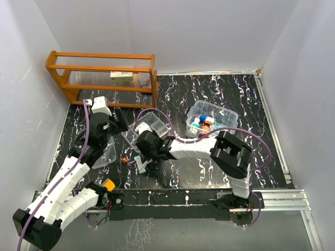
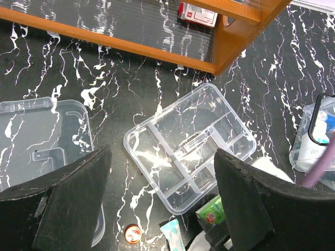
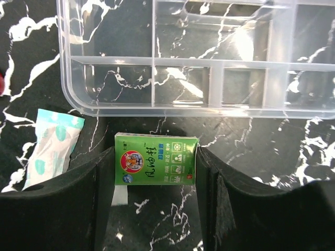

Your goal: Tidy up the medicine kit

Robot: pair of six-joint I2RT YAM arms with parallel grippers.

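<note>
Tray insert (image 3: 209,63) runs off the top edge in the right wrist view. Lid (image 2: 42,130) half hidden behind a left claw (image 2: 162,157) finger. Kit box (image 1: 212,119) right of centre on tabletop (image 1: 178,94), bottles inside, labels unreadable. Left claw gapes wide, empty, above the insert. Right claw (image 3: 155,157) pinches green packet (image 3: 156,166) at both ends; lifted or not, cannot tell. Pale sachet (image 3: 52,146) beside it.

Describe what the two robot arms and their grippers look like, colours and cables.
Both the left arm and right arm have white shells with black joints, and a purple cable loops along each. The left gripper and right gripper have broad, matte black, wedge-shaped fingers.
</note>
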